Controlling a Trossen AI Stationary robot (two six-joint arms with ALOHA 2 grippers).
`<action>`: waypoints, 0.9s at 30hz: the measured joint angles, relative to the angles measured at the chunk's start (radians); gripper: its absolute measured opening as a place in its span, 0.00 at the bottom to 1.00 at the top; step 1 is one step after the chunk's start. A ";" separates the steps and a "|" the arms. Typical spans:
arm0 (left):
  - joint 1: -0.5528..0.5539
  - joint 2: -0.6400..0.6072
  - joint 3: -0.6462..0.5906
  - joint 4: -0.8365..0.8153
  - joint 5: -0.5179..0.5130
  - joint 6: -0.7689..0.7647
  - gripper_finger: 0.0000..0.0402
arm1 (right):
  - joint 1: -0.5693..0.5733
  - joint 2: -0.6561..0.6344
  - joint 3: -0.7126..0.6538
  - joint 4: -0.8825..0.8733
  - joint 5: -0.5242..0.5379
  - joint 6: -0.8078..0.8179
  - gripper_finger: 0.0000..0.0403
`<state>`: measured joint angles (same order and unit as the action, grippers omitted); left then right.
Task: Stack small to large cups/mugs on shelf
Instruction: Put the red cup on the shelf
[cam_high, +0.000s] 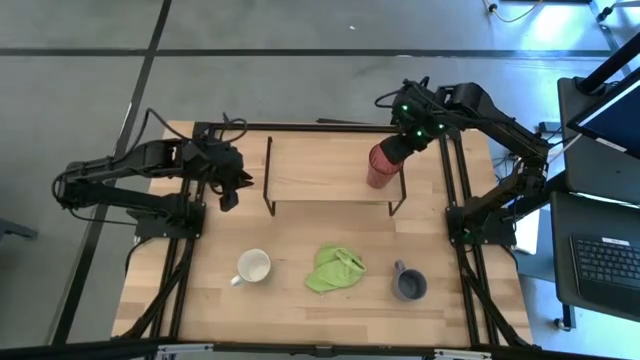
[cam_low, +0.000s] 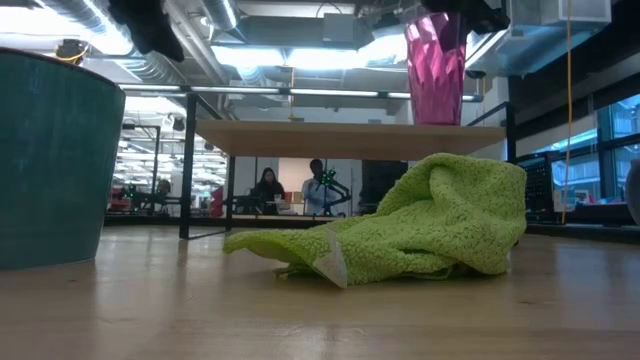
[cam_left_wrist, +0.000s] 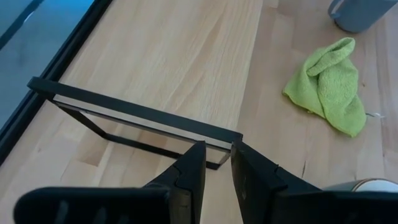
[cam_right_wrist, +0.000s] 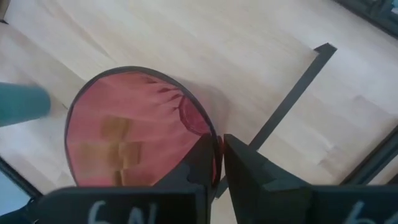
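The red ribbed tumbler (cam_high: 379, 167) stands upright at the right end of the light-wood shelf (cam_high: 320, 165). In the low view the tumbler (cam_low: 436, 65) meets the board (cam_low: 330, 138) with its base. My right gripper (cam_high: 397, 143) is above it, shut on its rim. My left gripper (cam_high: 232, 190) hovers off the shelf's left end, its fingers (cam_left_wrist: 217, 171) a narrow gap apart and empty. The cream-white mug (cam_high: 253, 267) and the grey-blue mug (cam_high: 408, 284) stand upright on the table near its front edge. My right gripper pinches the tumbler's rim wall (cam_right_wrist: 213, 138), one finger inside the tumbler and one outside. The fingers come from above, pointing down. The tumbler sits upright, its base on the shelf board.
A light green cloth (cam_high: 335, 269) lies crumpled on the table between the two mugs; it fills the middle of the low view (cam_low: 420, 225). The shelf's black rod legs (cam_high: 269, 175) stand at both ends. Black frame rails run along the table's left and right sides.
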<state>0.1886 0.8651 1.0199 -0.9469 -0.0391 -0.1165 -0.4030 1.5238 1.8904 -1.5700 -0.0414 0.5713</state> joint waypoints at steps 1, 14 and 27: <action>0.000 0.000 0.000 0.002 0.000 0.006 0.18 | 0.000 0.000 0.000 0.000 0.005 0.000 0.10; 0.000 0.000 0.000 0.052 0.027 0.022 0.18 | -0.006 0.000 0.101 0.002 0.024 -0.001 0.17; 0.000 0.000 0.000 0.050 0.026 0.022 0.18 | -0.006 0.004 0.101 0.000 0.048 0.000 0.22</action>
<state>0.1884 0.8646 1.0199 -0.8970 -0.0128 -0.0948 -0.4093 1.5276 1.9911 -1.5703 0.0063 0.5713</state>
